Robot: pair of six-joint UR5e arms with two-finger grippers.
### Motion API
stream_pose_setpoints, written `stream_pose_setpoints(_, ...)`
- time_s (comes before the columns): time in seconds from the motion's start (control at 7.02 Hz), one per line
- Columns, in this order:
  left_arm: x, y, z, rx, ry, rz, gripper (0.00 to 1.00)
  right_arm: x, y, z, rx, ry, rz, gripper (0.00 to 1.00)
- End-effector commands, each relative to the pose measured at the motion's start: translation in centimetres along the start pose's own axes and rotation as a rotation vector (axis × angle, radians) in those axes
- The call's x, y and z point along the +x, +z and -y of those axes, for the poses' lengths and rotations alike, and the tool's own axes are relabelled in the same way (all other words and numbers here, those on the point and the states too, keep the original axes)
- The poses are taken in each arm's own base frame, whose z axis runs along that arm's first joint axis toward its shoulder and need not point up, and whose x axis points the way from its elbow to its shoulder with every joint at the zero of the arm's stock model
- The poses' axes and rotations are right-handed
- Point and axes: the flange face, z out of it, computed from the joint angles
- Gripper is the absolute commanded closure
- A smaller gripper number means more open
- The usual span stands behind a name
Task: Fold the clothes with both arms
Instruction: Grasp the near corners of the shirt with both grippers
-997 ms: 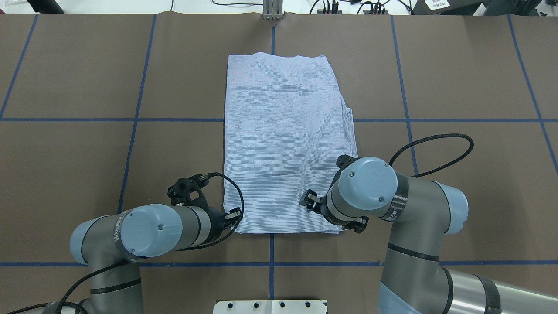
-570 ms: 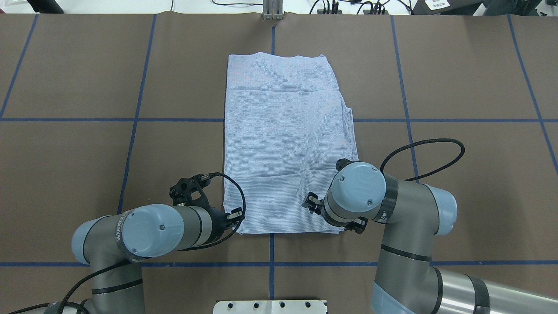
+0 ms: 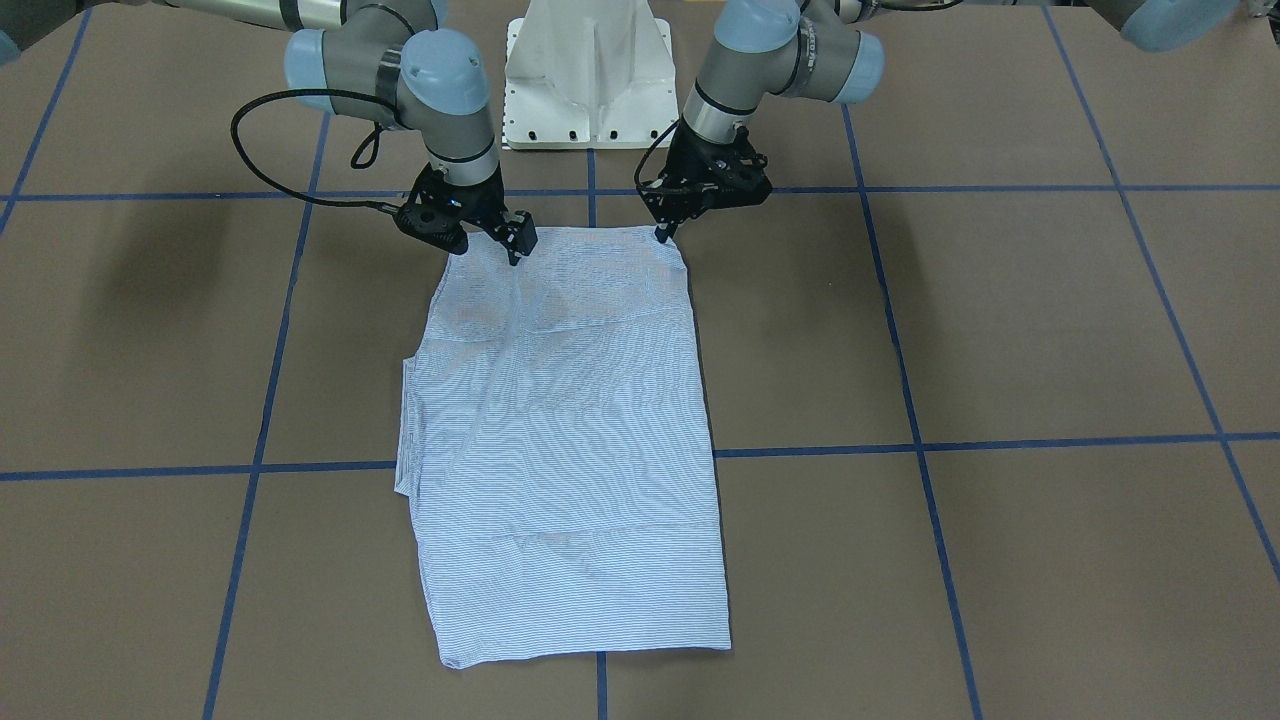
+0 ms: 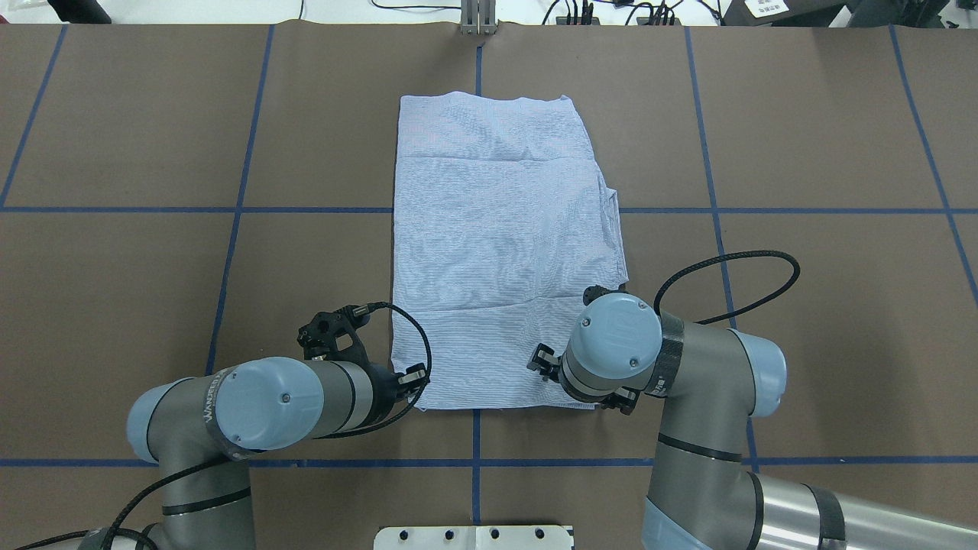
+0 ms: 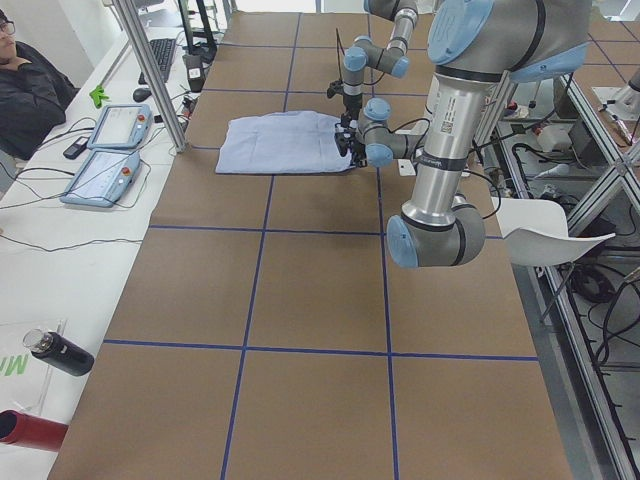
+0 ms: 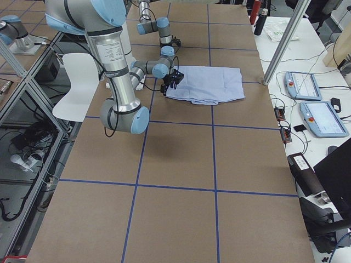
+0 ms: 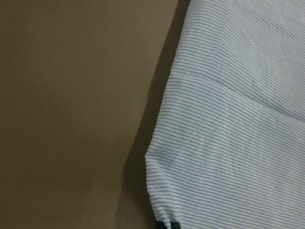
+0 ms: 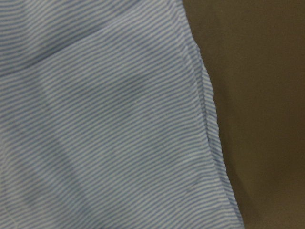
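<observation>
Change over the last second: small slide of right arm (image 4: 619,336) toward 7 o'clock, in over the near hem. Barely any move from left arm (image 4: 267,401). No shift or lift in shirt (image 4: 497,244).

Read as final lining-up for a two-corner pinch; fold across the length not yet begun, hem flat on bench (image 4: 802,153).

Left gripper (image 3: 661,236): tip down at shirt's 7 o'clock corner, touching or just beside the edge. Dark tip at the bottom of the left wrist view, right at the cloth corner. Jaws: closed, perhaps on cloth.

Right gripper (image 3: 515,250): tip down on the near hem, a little inboard of the 5 o'clock corner. Nothing but stripes and bench in the right wrist view; jaws open.

Shirt position: middle of bench, already folded to a long rectangle, sleeves tucked out of sight. Long axis 12 to 6 in the overhead view, short edges at 12 and 6, the 6 edge nearest the robot. Small flap of a lower layer poking out on the 3 o'clock side. Creases across near 12 and near 6. No collar or buttons visible, so collar end not determinable.
</observation>
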Motion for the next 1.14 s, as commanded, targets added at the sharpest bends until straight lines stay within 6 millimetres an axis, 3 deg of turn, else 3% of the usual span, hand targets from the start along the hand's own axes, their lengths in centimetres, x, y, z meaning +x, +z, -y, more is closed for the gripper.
stream_pose_setpoints(0.0,-0.02,0.04,0.1,0.002,-0.001,0.001,1.0,0.24,-0.13,-0.04,-0.006,0.002,-0.002,0.0)
stream_pose_setpoints(1.0,-0.07,0.13,0.03,0.002,0.0,0.002,1.0,0.73,0.29,0.05,0.0,0.011,-0.04,0.0)
